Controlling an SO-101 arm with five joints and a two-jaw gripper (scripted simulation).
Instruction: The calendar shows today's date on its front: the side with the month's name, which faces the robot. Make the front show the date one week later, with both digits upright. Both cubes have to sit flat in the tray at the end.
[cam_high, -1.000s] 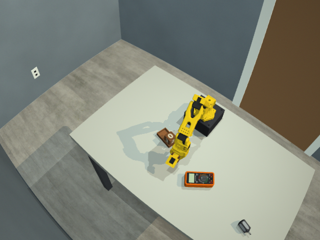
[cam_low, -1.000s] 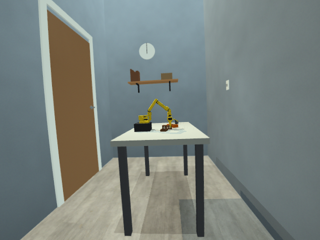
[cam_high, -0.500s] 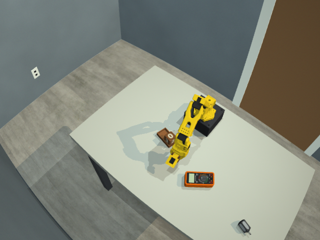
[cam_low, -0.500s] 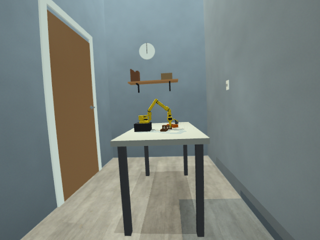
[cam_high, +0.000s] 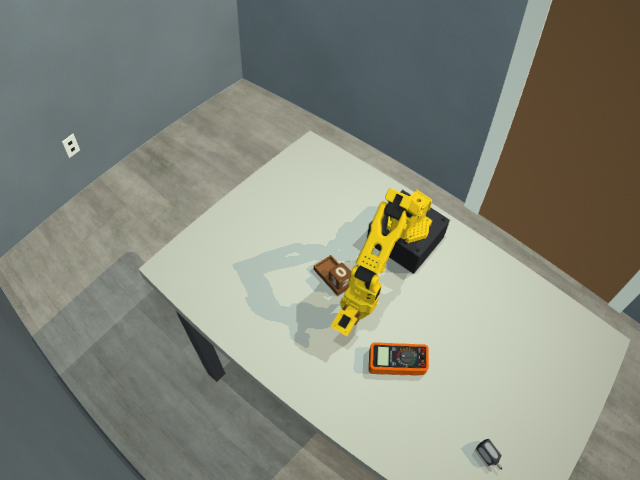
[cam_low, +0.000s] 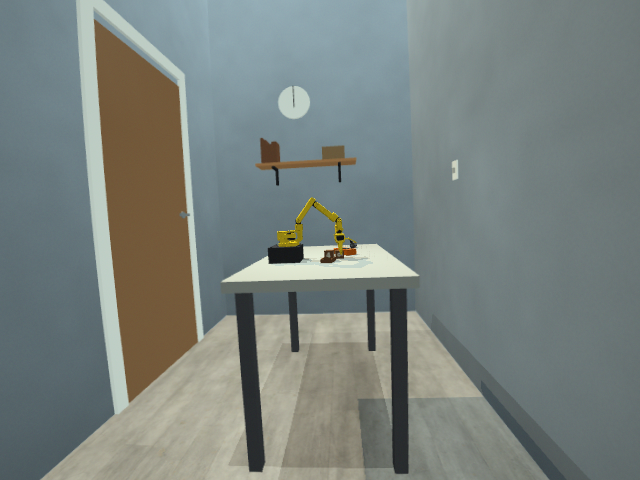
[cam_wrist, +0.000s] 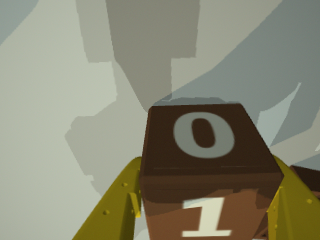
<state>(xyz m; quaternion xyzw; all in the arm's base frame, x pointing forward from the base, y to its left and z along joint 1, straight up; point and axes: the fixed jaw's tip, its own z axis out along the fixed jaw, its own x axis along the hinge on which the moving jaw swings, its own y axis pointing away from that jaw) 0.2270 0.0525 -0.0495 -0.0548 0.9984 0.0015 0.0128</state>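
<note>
In the wrist view my gripper (cam_wrist: 207, 180) is shut on a dark brown calendar cube (cam_wrist: 207, 160). One yellow finger presses each side of it. The cube shows a white 0 on the top face and a white 1 on the side face below it. In the top view the brown tray (cam_high: 327, 274) lies in front of the arm's black base (cam_high: 413, 240). A cube with a 0 on top (cam_high: 340, 272) is at the tray, right by my wrist (cam_high: 361, 291). I cannot tell whether the held cube rests in the tray or hangs just above it. The second cube is hidden.
An orange multimeter (cam_high: 398, 358) lies on the table to the front right of the gripper. A small black clip (cam_high: 489, 452) lies near the table's front corner. In the exterior view the arm (cam_low: 320, 222) bends down beside the tray (cam_low: 329, 260).
</note>
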